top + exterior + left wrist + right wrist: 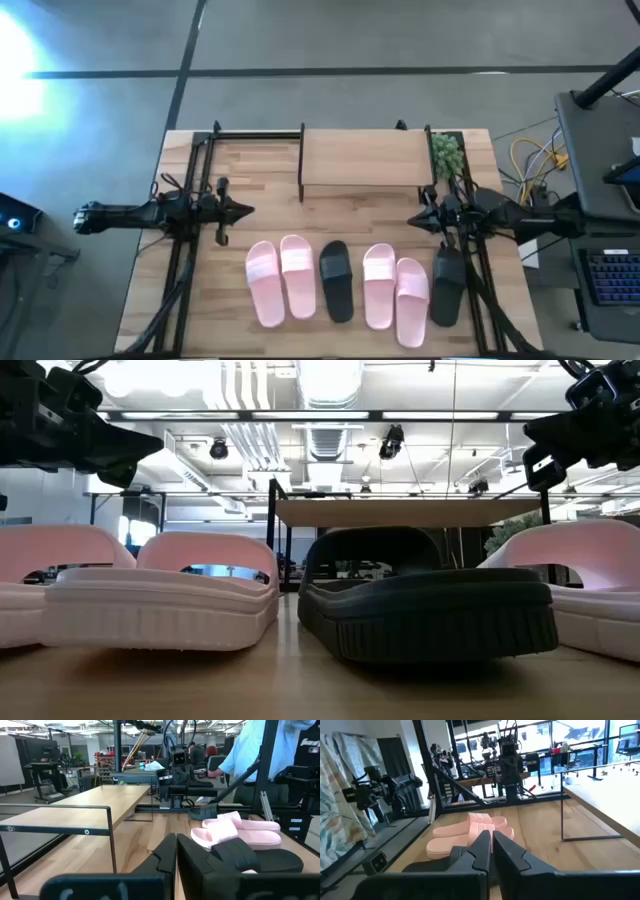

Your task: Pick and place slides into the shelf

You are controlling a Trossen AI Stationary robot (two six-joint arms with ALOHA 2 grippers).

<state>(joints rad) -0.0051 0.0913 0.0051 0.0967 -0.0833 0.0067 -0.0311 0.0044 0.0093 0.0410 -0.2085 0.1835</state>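
Note:
Six slides lie soles down in a row along the table's near part: two pink (262,283) (297,275), a black one (336,280), two pink (378,285) (412,290) and a black one (447,285) at the right end. The shelf (365,157) stands at the far middle, its wood top board bare. My left gripper (245,211) hovers shut at the left, above the table and left of the shelf. My right gripper (415,220) hovers shut at the right, above the right-hand slides. Both point toward the table's middle and touch nothing.
A small green plant (447,152) sits by the shelf's right end. Black frame rails (190,250) run along both table sides. Bare wood lies between shelf and slides (340,215). A person in a light blue shirt (255,755) stands beyond the table's right side.

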